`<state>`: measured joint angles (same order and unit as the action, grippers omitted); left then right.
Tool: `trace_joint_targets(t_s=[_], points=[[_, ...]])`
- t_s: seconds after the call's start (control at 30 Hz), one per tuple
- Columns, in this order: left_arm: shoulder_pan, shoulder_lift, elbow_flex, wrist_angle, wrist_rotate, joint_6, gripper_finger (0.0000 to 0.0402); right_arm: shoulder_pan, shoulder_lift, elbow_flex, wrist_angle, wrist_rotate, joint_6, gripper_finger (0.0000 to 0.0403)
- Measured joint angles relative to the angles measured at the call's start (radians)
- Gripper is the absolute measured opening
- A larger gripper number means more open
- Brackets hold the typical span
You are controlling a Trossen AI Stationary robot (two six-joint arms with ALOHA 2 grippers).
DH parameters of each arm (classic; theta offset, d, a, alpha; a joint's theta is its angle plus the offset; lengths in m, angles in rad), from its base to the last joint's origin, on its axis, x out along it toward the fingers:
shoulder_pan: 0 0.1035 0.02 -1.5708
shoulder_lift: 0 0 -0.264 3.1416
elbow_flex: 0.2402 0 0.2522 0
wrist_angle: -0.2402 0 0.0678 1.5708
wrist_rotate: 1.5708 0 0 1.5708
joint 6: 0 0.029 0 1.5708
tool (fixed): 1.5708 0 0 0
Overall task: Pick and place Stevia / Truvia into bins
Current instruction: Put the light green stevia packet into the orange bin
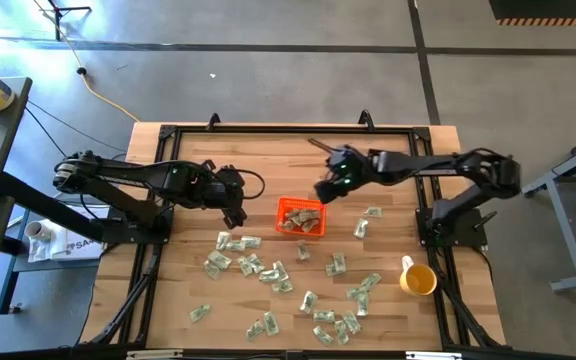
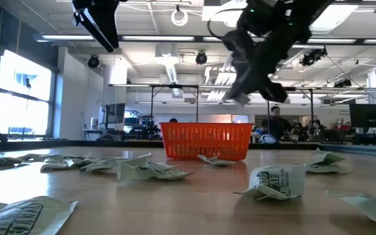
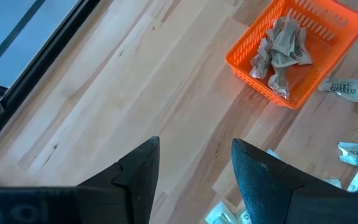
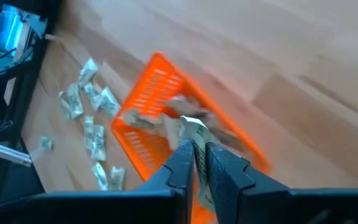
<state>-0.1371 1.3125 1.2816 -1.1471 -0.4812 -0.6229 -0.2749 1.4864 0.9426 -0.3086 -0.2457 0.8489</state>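
Many pale green and white Stevia sachets (image 1: 268,270) lie loose on the near half of the wooden table. The orange bin (image 1: 300,215) stands at mid-table with several sachets (image 3: 281,46) inside. My right gripper (image 1: 323,190) hangs over the bin's far right corner, shut on one sachet (image 4: 193,127). My left gripper (image 1: 236,212) waits open above bare wood left of the bin, with nothing between its fingers (image 3: 135,168). My right gripper pinches one sachet between its two fingers, which come slanting down from the table's far right. A crumpled end of the sachet (image 4: 194,124) sticks out past the fingertips. The sachet is lifted clear, in the air above the bin (image 2: 205,140).
A yellow cup (image 1: 417,278) stands near the table's right edge. Loose sachets (image 2: 276,183) cover the near and right parts of the table. Bare wood lies along the far edge and left of the bin. A black frame (image 1: 158,135) borders the table.
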Motion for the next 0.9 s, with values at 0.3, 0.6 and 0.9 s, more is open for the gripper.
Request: trace_joint_targets(t_s=[0.3,0.6,0.9], points=[[0.000,0.000,0.000,0.000,-0.001,0.016,0.0232,0.129,0.273,0.212,-0.083,-0.002,-0.065,0.0055],[0.000,0.000,0.000,0.000,-0.001,0.016,0.0232,0.207,0.300,0.397,-0.443,0.342,-0.149,0.0197],[0.000,0.000,0.000,-0.001,0.006,0.016,0.0232,0.142,0.243,0.267,-0.827,0.367,-0.257,0.0276]])
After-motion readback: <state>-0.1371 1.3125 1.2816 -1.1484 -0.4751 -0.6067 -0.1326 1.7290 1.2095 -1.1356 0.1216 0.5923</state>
